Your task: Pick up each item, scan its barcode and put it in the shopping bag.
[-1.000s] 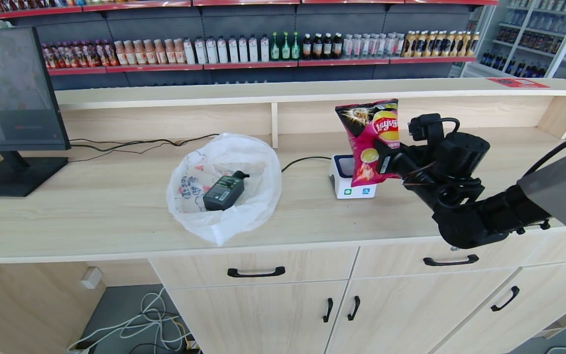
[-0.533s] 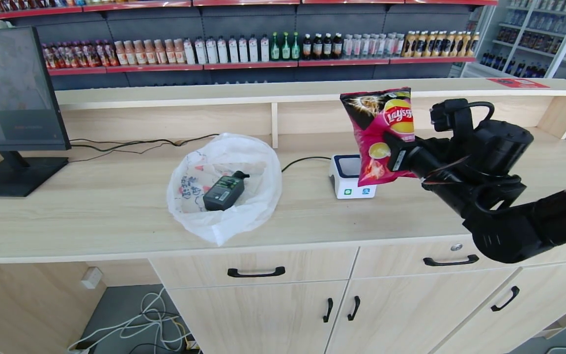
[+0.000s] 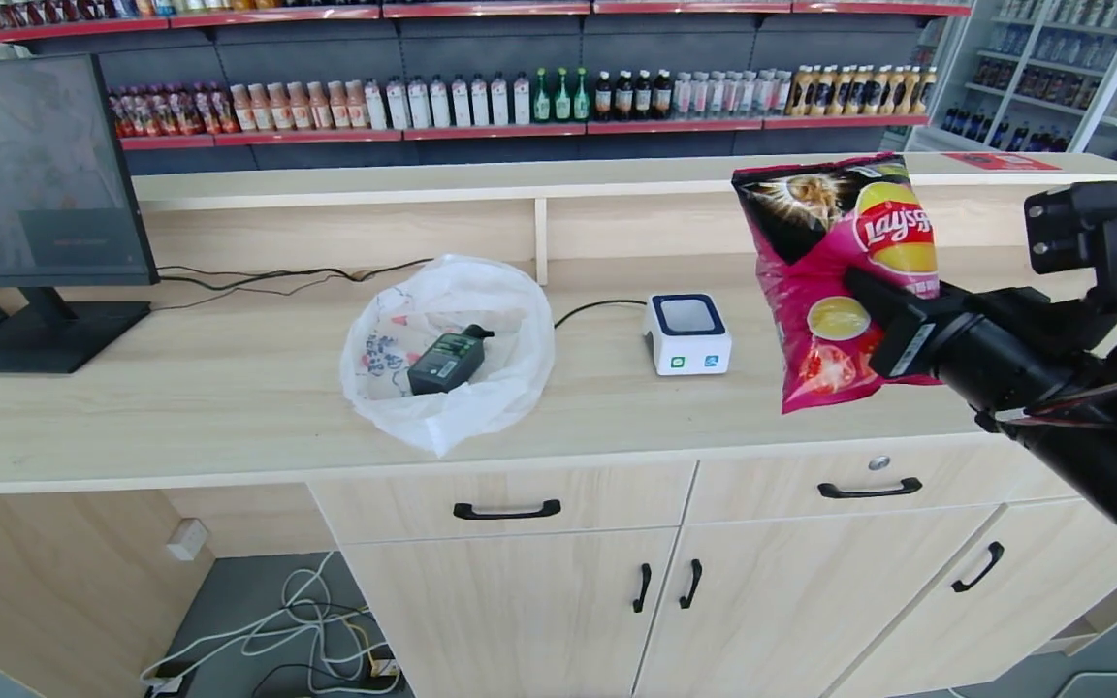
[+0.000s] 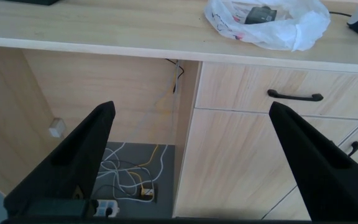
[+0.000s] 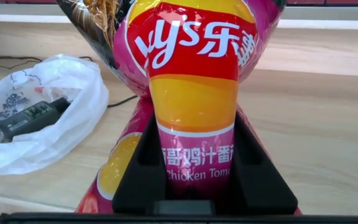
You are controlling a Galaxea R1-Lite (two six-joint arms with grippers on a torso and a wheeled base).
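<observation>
While the head view itself has shifted a little since a second ago, the chip bag [image 3: 835, 281] has plainly travelled farther than the scene. Then it hung right in front of the scanner [image 3: 686, 334]; now it is held upright, well clear of it, toward the right end of the bench [image 3: 180, 407] and near its front edge. The right tool [image 3: 869, 296] pinches the chip bag at mid-height, its fingers closed on it. The scanner's window is uncovered, and the shopping bag [image 3: 510, 388] lies open near the middle of the bench with a dark flat item [image 3: 445, 361] already inside. I judge that the scan pass is either over or being lined up again, since the chip bag has drawn away from both scanner and shopping bag; the drop into the shopping bag is not yet done. In the left wrist view the left tool [image 4: 191, 168] hangs below the bench's front edge, before the cabinet fronts [image 4: 260, 143], fingers spread wide and holding nothing. In the right wrist view the two black fingers [image 5: 148, 149] clamp the chip bag's sides, with the shopping bag lying beyond it on the bench.
</observation>
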